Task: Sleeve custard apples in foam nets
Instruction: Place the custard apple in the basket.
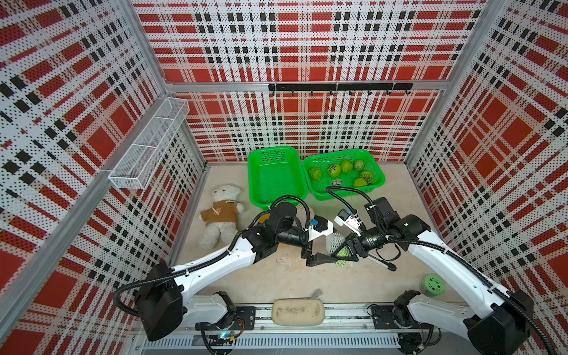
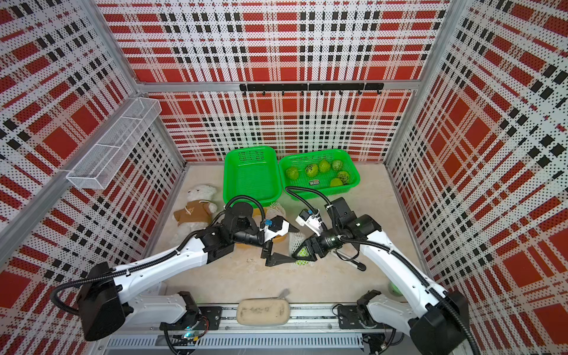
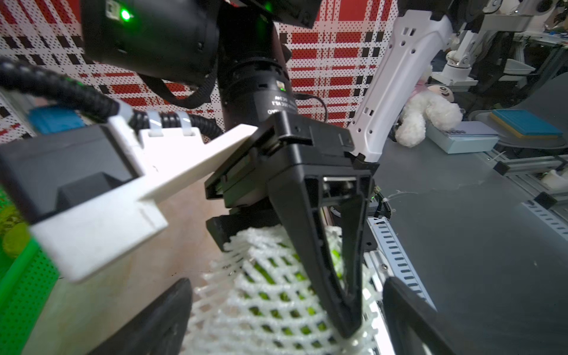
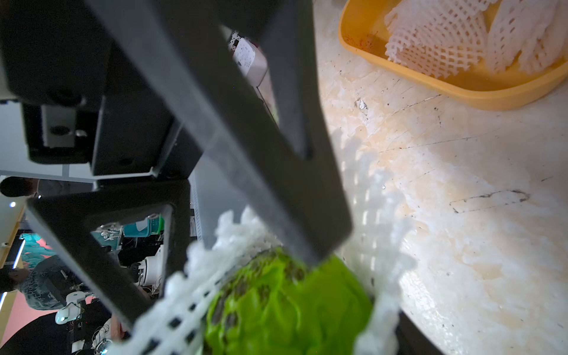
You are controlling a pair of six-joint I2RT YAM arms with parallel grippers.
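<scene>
Plaid perforated walls, scuffed beige tabletop. Your target sits mid-table, on the near side of the baskets: one custard apple in a foam net, between the two grippers. The right wrist view shows bare bumpy skin at the net's mouth, so the fruit is only partly covered there. The net's loose end points toward the far side.

Right gripper: jaws part-closed on the custard apple, with one finger lying across the outside of the net. Left gripper: jaws spread wide, with a finger on each side of the net in the left wrist view. You can't tell from any view whether they touch it.

Six custard apples lie bare in the right green basket, far right. The left green basket is just beside it. Spare foam nets sit in a yellow tray, mostly hidden under your left wrist in both top views. Plush bear at left, pale green round container near right, beige pouch at the near edge, centre.
</scene>
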